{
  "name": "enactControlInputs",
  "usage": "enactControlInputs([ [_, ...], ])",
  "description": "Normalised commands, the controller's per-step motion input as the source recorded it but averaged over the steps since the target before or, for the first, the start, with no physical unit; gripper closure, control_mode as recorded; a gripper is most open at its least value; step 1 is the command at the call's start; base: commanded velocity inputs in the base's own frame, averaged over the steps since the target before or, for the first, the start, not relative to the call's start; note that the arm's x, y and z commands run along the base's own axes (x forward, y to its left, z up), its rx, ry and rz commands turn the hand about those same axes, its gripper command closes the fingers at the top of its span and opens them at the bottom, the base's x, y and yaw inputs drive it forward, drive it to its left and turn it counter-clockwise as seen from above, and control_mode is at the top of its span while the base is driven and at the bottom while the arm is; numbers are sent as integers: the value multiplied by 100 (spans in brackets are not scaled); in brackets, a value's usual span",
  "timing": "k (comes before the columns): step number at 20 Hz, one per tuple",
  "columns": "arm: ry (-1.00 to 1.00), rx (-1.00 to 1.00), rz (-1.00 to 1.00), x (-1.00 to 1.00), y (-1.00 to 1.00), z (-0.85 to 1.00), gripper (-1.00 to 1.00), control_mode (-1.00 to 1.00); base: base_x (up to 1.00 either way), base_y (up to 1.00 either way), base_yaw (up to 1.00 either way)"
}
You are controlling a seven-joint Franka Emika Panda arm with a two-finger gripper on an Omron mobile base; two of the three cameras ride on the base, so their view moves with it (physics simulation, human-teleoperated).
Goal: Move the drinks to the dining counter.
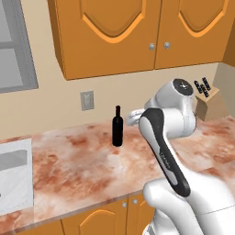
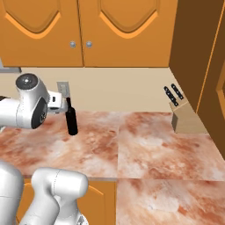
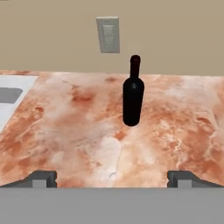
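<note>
The bottle [image 3: 132, 95] is standing upright on the marble surface [image 3: 78, 131], close to the back wall and just below the outlet [image 3: 108, 34], and in the hand view it is sitting a little right of the centre line, straight out in front of the claw [image 3: 112, 179]. The claw's two fingertips [image 3: 41, 179] are showing wide apart at the bottom of that view, with nothing between them, so it is open and empty. The bottle's long axis is running vertically, neck up, while the hand is looking along the surface toward it, so the jaws are likely lining up to close across the body from either side. A clear stretch of marble is lying between the claw and the bottle; they are near but not touching. In the left base view the bottle [image 1: 117, 128] is standing just left of the arm's wrist, and in the right base view it [image 2: 71, 118] is sitting right beside the wrist. The sink [image 3: 11, 98] is lying off to the left, and a knife block [image 2: 186, 116] is standing well apart to the right.
</note>
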Motion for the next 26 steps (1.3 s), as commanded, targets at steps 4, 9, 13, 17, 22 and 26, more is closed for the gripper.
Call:
enactControlInputs([
  [4, -18, -1, 0, 17, 0, -4, -100, -100, 0, 0, 0],
  [9, -10, -4, -4, 0, 0, -2, -100, -100, 0, 0, 0],
  [13, 1, 0, -3, 3, 0, 0, -100, -100, 0, 0, 0],
  [17, 3, 0, 0, 11, 0, 0, -100, -100, 0, 0, 0],
  [22, 0, -2, 0, 23, -3, -15, -100, -100, 0, 0, 0],
  [26, 0, -2, 0, 29, 0, -29, -100, -100, 0, 0, 0],
])
